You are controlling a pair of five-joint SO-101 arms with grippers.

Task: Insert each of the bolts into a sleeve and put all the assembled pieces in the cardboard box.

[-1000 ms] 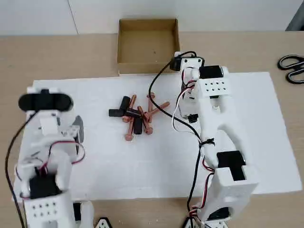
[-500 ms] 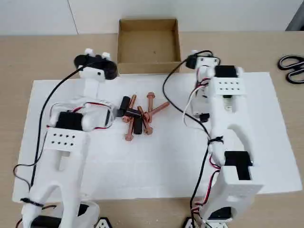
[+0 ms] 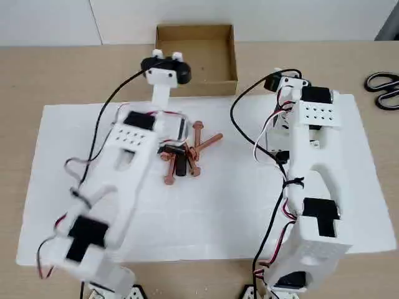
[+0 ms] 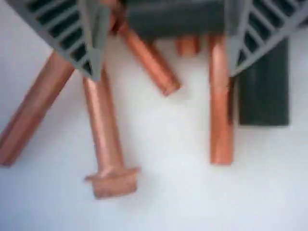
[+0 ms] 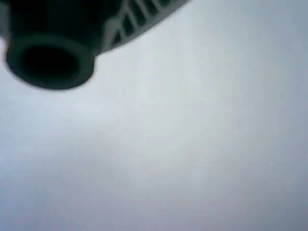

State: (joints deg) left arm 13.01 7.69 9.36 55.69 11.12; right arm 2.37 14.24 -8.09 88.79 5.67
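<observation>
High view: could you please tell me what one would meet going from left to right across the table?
Left arm → pile of bolts → right arm → scissors.

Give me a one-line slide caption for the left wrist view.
Left tool open over copper bolts and a black sleeve lying on the white sheet.

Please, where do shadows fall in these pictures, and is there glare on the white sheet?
High view: even light, no glare on the white sheet, only faint shadows beside the arms. Left wrist view: the bolts cast faint, soft-edged shadows on the sheet. Right wrist view: the sheet beyond the black sleeve shades gradually from bright to dim.
</observation>
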